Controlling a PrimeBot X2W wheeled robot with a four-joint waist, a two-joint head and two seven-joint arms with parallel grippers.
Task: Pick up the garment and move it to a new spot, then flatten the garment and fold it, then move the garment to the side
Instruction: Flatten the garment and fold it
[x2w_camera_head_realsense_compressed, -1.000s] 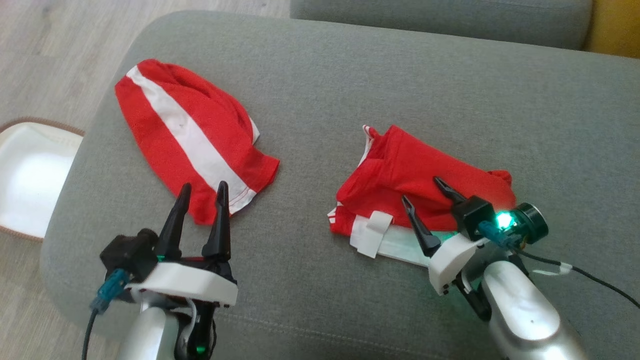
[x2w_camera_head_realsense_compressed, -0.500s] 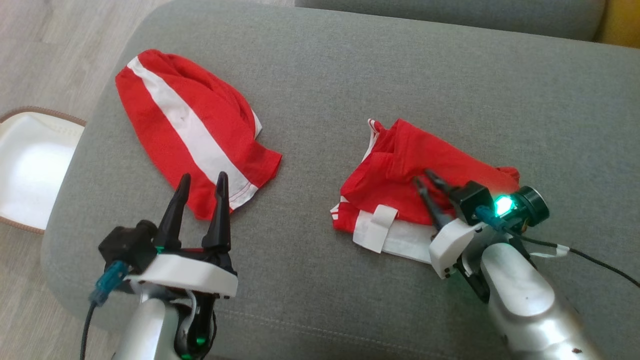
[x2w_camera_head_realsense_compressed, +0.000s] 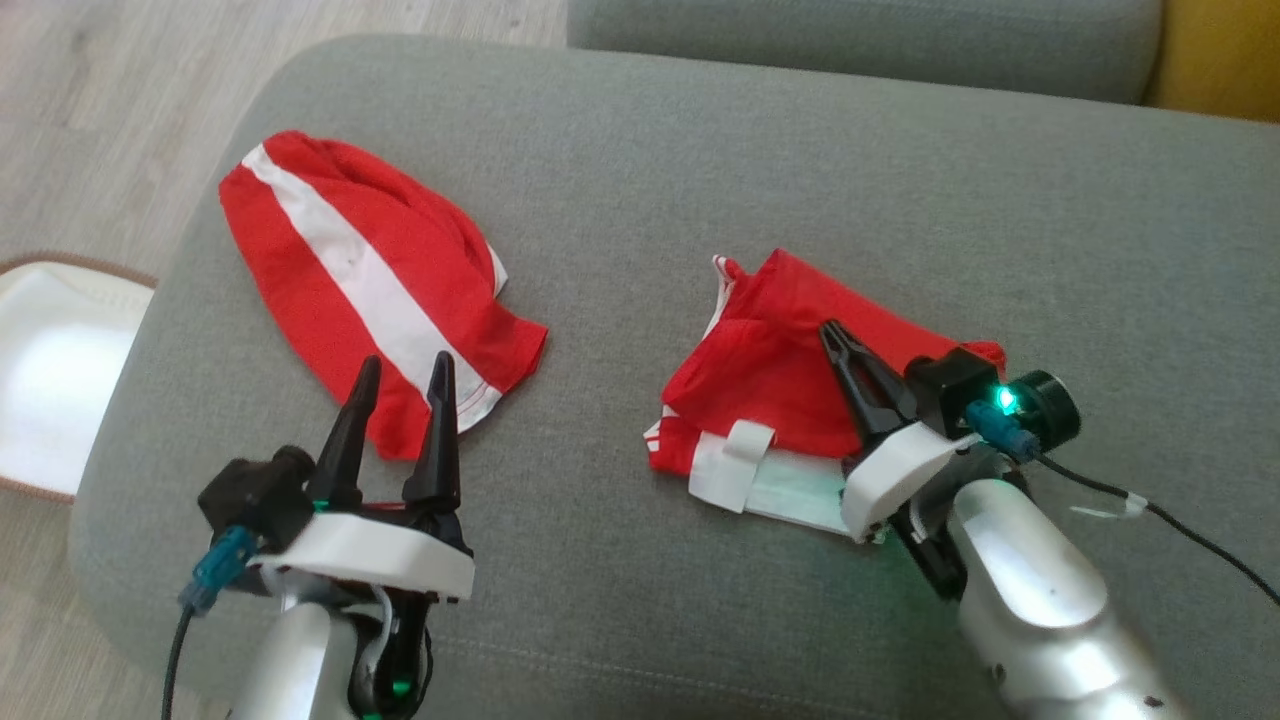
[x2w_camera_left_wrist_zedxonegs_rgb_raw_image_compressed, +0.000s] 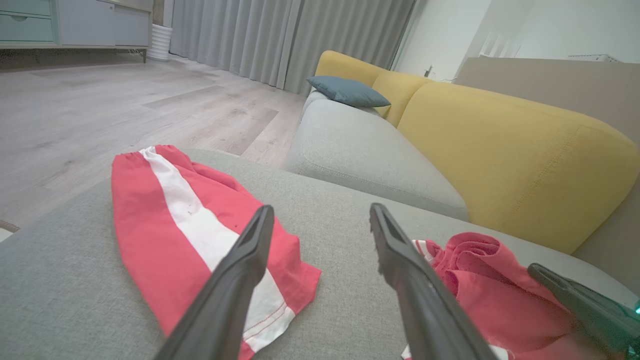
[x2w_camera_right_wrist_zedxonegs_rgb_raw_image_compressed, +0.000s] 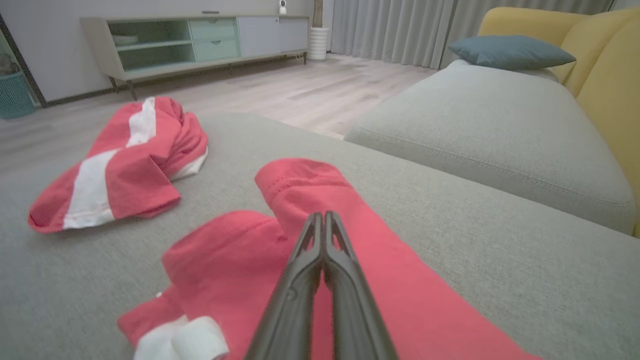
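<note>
Two red garments lie on the grey sofa seat. The one with a white stripe is spread at the left, just beyond my left gripper, which hovers open with nothing between its fingers. The other red garment is bunched at the right, with a white band along its near edge. My right gripper is shut, its fingers hovering well above this garment's middle. In the right wrist view the closed tips appear in front of a fold in the cloth, and no cloth shows between them.
A white pad with a brown rim lies on the wooden floor at the left. Another grey seat and a yellow backrest stand behind. A black cable trails from my right wrist. Bare grey seat separates the garments.
My right gripper's fingers, open over the bunched garment a second ago, have come together and are now shut. The left gripper stays open in place. The camera has shifted slightly.
</note>
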